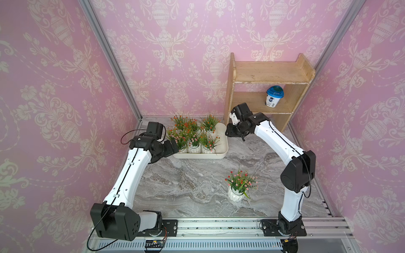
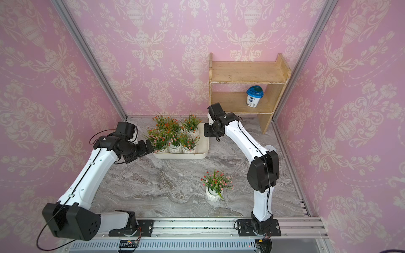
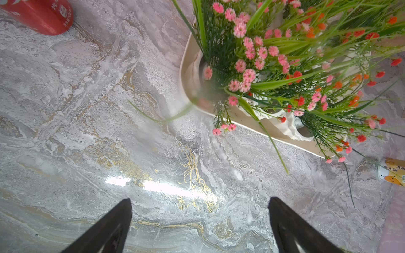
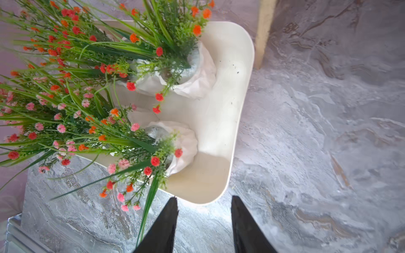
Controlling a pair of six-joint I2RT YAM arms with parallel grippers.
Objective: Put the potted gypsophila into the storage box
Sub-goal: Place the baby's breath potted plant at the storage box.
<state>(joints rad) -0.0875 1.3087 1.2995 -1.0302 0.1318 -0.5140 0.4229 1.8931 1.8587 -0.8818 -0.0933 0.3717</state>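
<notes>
Six in, one to go! The storage box (image 1: 197, 156) sits at 12 o'clock on the worktop (image 1: 186, 181), packed with potted gypsophila (image 1: 194, 140). I count six ribbed white pots in there, three along the near wall and three behind, though the sprigs tangle so much that the back row is hard to separate. A strip of bare box floor shows on its 3 o'clock side, so there looks to be room for one more.

The last pot (image 1: 236, 195) stands upright and alone at 5 o'clock on the worktop, well apart from the box, pink and red blossoms up. Nobody has hold of it.

The left end effector (image 3: 199, 199) hovers at the box's 8 o'clock, jaws spread wide with nothing between them. The right end effector (image 4: 204, 197) hangs just off the box's 3 o'clock edge, jaws parted and equally empty. My call: the right arm is better placed for that final pickup.

Bystanders: one wooden shelf (image 1: 269, 76) at 1 o'clock with one blue-lidded cup (image 1: 274, 96) on its lower tier, plus one red can (image 3: 41, 15) and one small yellow can (image 3: 392, 173), caught only by the left wrist camera.
</notes>
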